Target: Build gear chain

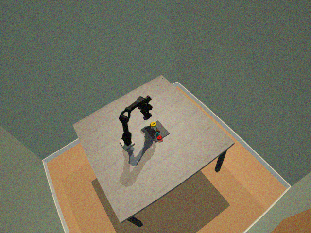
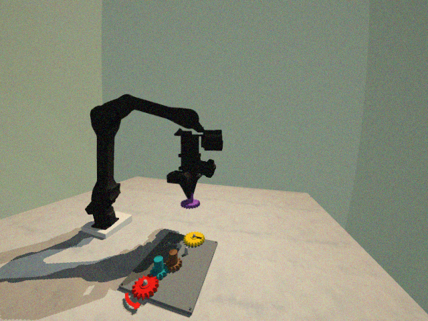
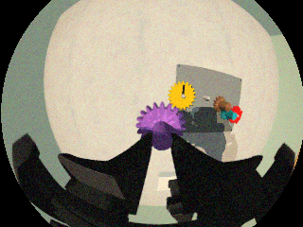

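A purple gear (image 1: 146, 118) (image 2: 190, 203) (image 3: 161, 118) is held by its stem between the jaws of the gripper (image 1: 148, 117) (image 2: 189, 196) (image 3: 162, 137), which are pinched on that stem. The toothed disc is carried below the fingertips, roughly level and clear of the table (image 1: 190, 140) (image 2: 276, 262) (image 3: 109, 71). Teeth are seen all round its rim, and its stem is a plain round post of the same purple.

Lower than the jaws and off to one side, the yellow gear (image 1: 152, 124) (image 2: 194, 239) (image 3: 182, 96) is seated at an edge of the grey board (image 1: 163, 130) (image 2: 179, 290) (image 3: 208, 78), its black stripe in view. Beyond it from the jaws, a bare peg (image 2: 186, 250) (image 3: 206, 98) is left standing between the yellow gear and a brown gear (image 1: 157, 130) (image 2: 173, 261) (image 3: 221, 104). Farther from the jaws, the brown gear is followed by a teal gear (image 1: 157, 134) (image 2: 158, 265) (image 3: 228, 114), then by the red gear (image 1: 159, 138) (image 2: 145, 287) (image 3: 237, 114). The brown and teal stems are raised above their discs, as upright obstacles beside the bare peg. Part of the board is covered by the arm's shadow.
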Controlling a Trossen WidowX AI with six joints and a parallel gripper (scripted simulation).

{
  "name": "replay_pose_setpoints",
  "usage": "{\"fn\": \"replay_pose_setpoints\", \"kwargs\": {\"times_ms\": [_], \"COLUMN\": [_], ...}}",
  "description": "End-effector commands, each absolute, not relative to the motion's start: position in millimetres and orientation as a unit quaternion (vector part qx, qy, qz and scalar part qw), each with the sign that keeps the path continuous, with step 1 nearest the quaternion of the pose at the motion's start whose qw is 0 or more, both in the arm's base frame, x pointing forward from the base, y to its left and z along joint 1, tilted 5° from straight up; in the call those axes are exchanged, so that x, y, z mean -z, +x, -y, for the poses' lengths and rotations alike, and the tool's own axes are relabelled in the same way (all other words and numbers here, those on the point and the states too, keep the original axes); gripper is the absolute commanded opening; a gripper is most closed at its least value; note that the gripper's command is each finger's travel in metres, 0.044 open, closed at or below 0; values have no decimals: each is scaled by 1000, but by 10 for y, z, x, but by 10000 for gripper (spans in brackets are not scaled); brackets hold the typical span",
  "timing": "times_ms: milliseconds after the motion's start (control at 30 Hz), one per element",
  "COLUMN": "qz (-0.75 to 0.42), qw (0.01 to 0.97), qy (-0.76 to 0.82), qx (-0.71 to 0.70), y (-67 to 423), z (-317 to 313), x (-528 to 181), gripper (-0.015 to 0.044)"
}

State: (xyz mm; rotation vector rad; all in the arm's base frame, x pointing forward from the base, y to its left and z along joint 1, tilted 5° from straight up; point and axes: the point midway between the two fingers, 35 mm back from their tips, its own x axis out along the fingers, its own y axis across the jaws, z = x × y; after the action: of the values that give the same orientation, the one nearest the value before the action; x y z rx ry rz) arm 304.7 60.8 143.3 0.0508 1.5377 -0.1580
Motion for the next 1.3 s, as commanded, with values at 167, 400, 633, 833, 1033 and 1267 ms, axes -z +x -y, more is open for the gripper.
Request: {"fn": "replay_pose_setpoints", "kwargs": {"times_ms": [167, 400, 633, 833, 1033, 1267], "qz": [-695, -695, -695, -695, -695, -695], "qw": [716, 716, 716, 716, 716, 716], "qy": [17, 15, 13, 11, 9, 7], "qx": [70, 69, 68, 67, 66, 66], "y": [3114, 3163, 3202, 3229, 3249, 3263], "z": [-412, -253, -91, 50, 194, 364], "x": [-1370, -1327, -1283, -1245, -1207, -1162], "gripper": [0, 0, 0, 0, 0, 0]}}
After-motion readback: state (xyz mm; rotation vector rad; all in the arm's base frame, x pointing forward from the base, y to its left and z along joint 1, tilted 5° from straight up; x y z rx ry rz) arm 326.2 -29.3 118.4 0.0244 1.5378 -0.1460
